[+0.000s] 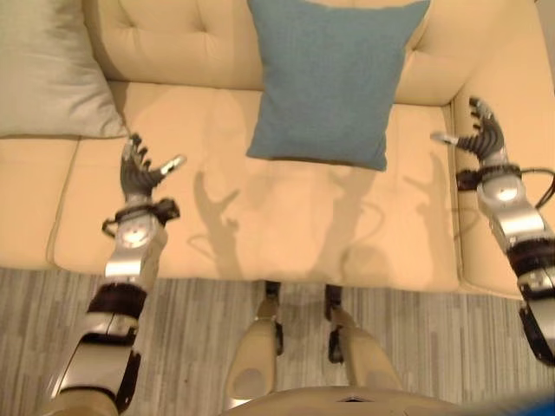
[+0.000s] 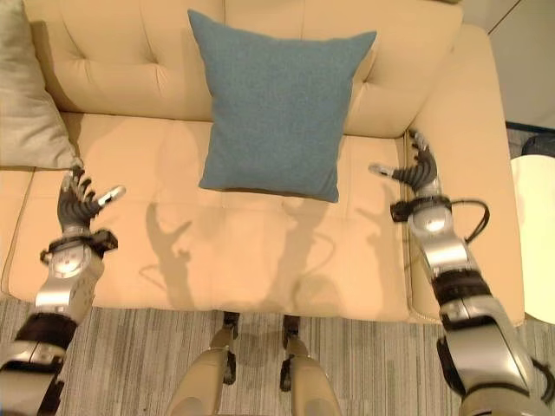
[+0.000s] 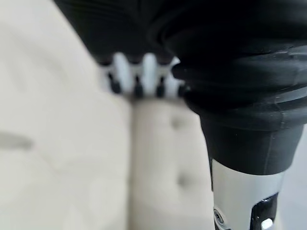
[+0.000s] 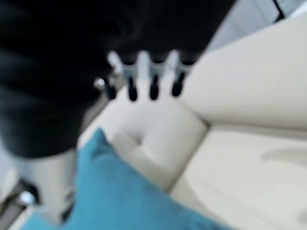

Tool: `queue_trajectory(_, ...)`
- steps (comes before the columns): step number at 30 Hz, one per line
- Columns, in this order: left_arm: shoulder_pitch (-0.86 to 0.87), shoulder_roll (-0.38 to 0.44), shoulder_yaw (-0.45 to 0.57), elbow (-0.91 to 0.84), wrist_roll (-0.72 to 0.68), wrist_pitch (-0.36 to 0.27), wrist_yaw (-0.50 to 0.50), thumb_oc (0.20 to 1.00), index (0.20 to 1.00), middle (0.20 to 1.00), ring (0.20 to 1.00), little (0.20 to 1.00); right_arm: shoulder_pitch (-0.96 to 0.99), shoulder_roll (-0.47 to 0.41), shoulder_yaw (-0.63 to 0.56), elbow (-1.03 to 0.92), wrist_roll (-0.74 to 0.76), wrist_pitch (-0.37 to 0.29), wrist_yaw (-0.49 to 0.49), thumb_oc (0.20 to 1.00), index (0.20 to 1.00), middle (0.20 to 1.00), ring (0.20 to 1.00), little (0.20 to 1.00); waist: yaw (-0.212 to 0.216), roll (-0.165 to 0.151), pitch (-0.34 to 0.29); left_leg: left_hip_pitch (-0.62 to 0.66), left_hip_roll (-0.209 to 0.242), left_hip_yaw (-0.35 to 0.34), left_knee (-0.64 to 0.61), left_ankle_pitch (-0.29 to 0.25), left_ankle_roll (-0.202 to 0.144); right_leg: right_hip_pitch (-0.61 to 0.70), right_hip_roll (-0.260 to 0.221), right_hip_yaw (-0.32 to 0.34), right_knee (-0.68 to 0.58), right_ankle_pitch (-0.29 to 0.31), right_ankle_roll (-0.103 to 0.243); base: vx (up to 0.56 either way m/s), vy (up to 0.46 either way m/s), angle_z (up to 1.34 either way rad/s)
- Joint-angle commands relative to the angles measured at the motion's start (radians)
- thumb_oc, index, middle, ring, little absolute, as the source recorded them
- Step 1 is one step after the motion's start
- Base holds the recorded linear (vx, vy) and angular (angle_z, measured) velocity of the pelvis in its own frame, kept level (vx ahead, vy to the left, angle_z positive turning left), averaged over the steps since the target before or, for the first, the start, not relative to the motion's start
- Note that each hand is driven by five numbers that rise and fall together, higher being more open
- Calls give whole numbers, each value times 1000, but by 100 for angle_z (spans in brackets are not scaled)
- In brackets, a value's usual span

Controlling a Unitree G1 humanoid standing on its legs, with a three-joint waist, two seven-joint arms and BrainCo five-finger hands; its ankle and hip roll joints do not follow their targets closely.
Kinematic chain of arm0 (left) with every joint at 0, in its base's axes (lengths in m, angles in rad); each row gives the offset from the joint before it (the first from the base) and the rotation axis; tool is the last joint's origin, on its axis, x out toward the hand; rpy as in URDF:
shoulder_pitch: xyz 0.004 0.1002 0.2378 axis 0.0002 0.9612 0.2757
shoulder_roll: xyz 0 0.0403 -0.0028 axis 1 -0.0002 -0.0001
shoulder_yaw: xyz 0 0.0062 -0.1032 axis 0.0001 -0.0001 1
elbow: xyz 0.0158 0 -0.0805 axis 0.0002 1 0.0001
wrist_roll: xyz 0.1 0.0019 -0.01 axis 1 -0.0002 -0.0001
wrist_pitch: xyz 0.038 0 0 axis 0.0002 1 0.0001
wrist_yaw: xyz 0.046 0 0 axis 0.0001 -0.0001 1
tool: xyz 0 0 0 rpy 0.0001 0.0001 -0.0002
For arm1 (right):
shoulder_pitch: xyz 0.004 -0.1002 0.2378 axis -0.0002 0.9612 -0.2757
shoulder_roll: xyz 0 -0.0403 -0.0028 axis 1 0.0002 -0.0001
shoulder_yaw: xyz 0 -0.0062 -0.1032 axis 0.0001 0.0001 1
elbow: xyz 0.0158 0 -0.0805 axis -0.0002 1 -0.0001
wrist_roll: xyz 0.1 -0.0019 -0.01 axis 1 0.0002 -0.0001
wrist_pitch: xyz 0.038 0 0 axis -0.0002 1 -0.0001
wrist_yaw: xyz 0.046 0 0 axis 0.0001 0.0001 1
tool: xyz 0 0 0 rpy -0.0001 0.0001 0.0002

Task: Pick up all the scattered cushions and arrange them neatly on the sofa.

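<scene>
A blue square cushion (image 1: 331,80) leans upright against the backrest of the cream sofa (image 1: 260,225), over the right-hand seat. A pale grey-green cushion (image 1: 48,69) rests at the sofa's left end. My left hand (image 1: 139,173) hovers open over the seat's left part, holding nothing, well left of the blue cushion. My right hand (image 1: 484,134) hovers open by the right armrest, apart from the blue cushion's right edge. The blue cushion (image 4: 129,191) also shows in the right wrist view, below the fingers (image 4: 144,76).
The sofa's right armrest (image 2: 473,156) lies just beyond my right hand. A grey striped floor (image 1: 199,338) runs along the sofa's front edge. A pale round table edge (image 2: 538,234) stands at the far right.
</scene>
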State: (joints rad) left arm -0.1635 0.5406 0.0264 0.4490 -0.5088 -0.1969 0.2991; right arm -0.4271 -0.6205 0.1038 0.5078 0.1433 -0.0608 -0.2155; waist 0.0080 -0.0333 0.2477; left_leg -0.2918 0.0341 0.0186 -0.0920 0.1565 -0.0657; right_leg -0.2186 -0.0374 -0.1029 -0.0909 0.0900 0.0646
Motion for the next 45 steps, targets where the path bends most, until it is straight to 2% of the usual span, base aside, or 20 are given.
queue_trajectory(1, 12, -11, -4, 73, 79, 3, -70, 1000, 1000, 1000, 1000, 1000, 54, 8, 22, 42, -74, -28, 35, 1000, 1000, 1000, 1000, 1000, 9, -14, -114, 83, 5, 25, 5, -54, -38, 5, -64, -26, 4, 3, 91, 31, -12, 9)
queue_trajectory(3, 108, -41, 5, 98, 146, 28, -96, 1000, 1000, 1000, 1000, 1000, 157, 53, 5, 68, -104, -30, 57, 1000, 1000, 1000, 1000, 1000, 4, -10, -128, 119, 4, 23, 5, -59, -36, 43, -60, -30, 4, -4, 90, 37, 8, 6)
queue_trajectory(6, 174, -85, 28, 174, 160, 46, -114, 1000, 1000, 1000, 1000, 1000, 220, 88, 10, 112, -155, -14, 70, 1000, 1000, 1000, 1000, 1000, 3, -9, -142, 151, 6, 25, 5, -63, -35, 76, -57, -35, 4, -11, 88, 25, 7, 6)
queue_trajectory(9, 222, -195, 47, 473, 145, 111, -154, 1000, 1000, 1000, 1000, 1000, 287, 168, 27, 279, -183, 8, 89, 1000, 1000, 1000, 1000, 1000, -2, -6, -172, 200, 11, 26, 5, -65, -33, 127, -50, -39, 4, -20, 86, 0, 0, 0)
queue_trajectory(12, 214, -219, 17, 681, 263, 146, -178, 1000, 1000, 1000, 1000, 1000, 313, 209, 48, 425, -194, 18, 95, 1000, 1000, 1000, 1000, 1000, -13, -5, -188, 235, 19, 35, 5, -69, -36, 163, -44, -39, 10, -32, 80, 0, 0, 0)
queue_trajectory(15, 208, -234, -10, 782, 347, 165, -187, 1000, 1000, 1000, 1000, 1000, 336, 235, 44, 539, -193, 23, 100, 1000, 1000, 1000, 1000, 1000, -23, -5, -196, 263, 29, 41, 5, -71, -41, 189, -38, -45, 23, -47, 75, -12, -31, 5)
queue_trajectory(17, 211, -246, -3, 821, 339, 183, -208, 1000, 1000, 1000, 1000, 1000, 348, 259, 21, 603, -165, 27, 105, 1000, 1000, 1000, 1000, 1000, -28, -5, -201, 279, 35, 42, 8, -73, -44, 206, -31, -46, 34, -61, 70, -16, -64, 6)
queue_trajectory(22, 212, -247, -20, 853, 369, 190, -234, 1000, 1000, 1000, 1000, 1000, 379, 279, 6, 713, -144, 44, 123, 1000, 1000, 1000, 1000, 1000, -37, -9, -194, 288, 48, 29, 25, -67, -46, 238, -9, -31, 24, -75, 50, -60, -76, 5)
queue_trajectory(24, 180, -229, -27, 856, 356, 206, -248, 1000, 1000, 1000, 1000, 1000, 394, 279, -27, 746, -106, 48, 122, 1000, 1000, 1000, 1000, 1000, -54, -17, -169, 225, 56, 39, 88, -45, -61, 220, -5, -36, 9, -65, 42, -295, -82, 22)
queue_trajectory(25, 158, -216, -34, 845, 356, 192, -250, 1000, 1000, 1000, 1000, 1000, 383, 268, -27, 768, -104, 55, 125, 1000, 1000, 1000, 1000, 1000, -61, -31, -158, 196, 33, 35, 180, -90, -48, 191, -20, -35, 15, -48, 38, -457, -69, 119)
queue_trajectory(26, 140, -212, -45, 840, 361, 187, -260, 1000, 1000, 1000, 1000, 1000, 375, 253, -28, 779, -113, 59, 128, 1000, 1000, 1000, 1000, 1000, -72, -46, -155, 204, 15, 31, 309, -171, -32, 161, -36, -32, 27, -31, 38, -318, -1, 116)
queue_trajectory(29, 129, -214, -51, 842, 362, 189, -267, 1000, 1000, 1000, 1000, 1000, 376, 247, -29, 789, -126, 68, 133, 1000, 1000, 1000, 1000, 1000, -83, -44, -167, 247, -1, 16, 308, -200, -27, 151, -35, -22, 24, -17, 40, -94, 60, 2)
queue_trajectory(31, 115, -215, -51, 841, 343, 189, -273, 1000, 1000, 1000, 1000, 1000, 373, 242, -32, 798, -132, 78, 143, 1000, 1000, 1000, 1000, 1000, -93, -27, -177, 327, -26, -38, 284, -221, -28, 129, -27, -6, 29, 3, 48, -90, 158, 7)
queue_trajectory(32, 104, -215, -49, 832, 314, 195, -273, 1000, 1000, 1000, 1000, 1000, 370, 238, -38, 793, -123, 87, 146, 1000, 1000, 1000, 1000, 1000, -116, -10, -177, 369, -29, -33, 197, -236, -8, 92, -31, 3, 42, 28, 63, -116, 183, 0)
queue_trajectory(34, 87, -209, -53, 825, 312, 196, -278, 1000, 1000, 1000, 1000, 1000, 360, 243, -31, 798, -132, 94, 147, 1000, 1000, 1000, 1000, 1000, -123, -10, -175, 377, -45, -23, 139, -254, 5, 66, -44, 14, 42, 56, 77, -140, 176, 6)
queue_trajectory(38, 65, -186, -47, 832, 304, 194, -281, 1000, 1000, 1000, 1000, 1000, 333, 247, -26, 799, -157, 99, 149, 1000, 1000, 1000, 1000, 1000, -112, -13, -157, 375, -84, 2, 88, -258, 37, 30, -76, 14, 50, 85, 110, -197, 247, -25)
queue_trajectory(40, 58, -166, -43, 841, 312, 196, -284, 1000, 1000, 1000, 1000, 1000, 320, 249, -19, 799, -166, 105, 155, 1000, 1000, 1000, 1000, 1000, -112, -10, -146, 371, -85, 11, 79, -247, 45, 9, -89, 35, 66, 97, 125, -158, 146, -60)
queue_trajectory(42, 56, -153, -41, 845, 315, 196, -285, 1000, 1000, 1000, 1000, 1000, 312, 250, -13, 798, -167, 107, 157, 1000, 1000, 1000, 1000, 1000, -113, -8, -142, 363, -81, 16, 80, -242, 50, -3, -88, 50, 90, 83, 124, -151, 90, -41)
queue_trajectory(43, 52, -141, -44, 850, 324, 198, -287, 1000, 1000, 1000, 1000, 1000, 307, 248, -6, 798, -171, 104, 159, 1000, 1000, 1000, 1000, 1000, -113, -2, -136, 355, -79, 19, 84, -234, 57, 0, -74, 65, 153, 53, 117, -233, 143, -11)
queue_trajectory(45, 57, -117, -41, 866, 342, 207, -292, 1000, 1000, 1000, 1000, 1000, 306, 246, 7, 800, -178, 100, 164, 1000, 1000, 1000, 1000, 1000, -96, 11, -150, 337, -74, 36, 74, -211, 68, 42, -63, 42, 245, -24, 88, -229, 146, -32)
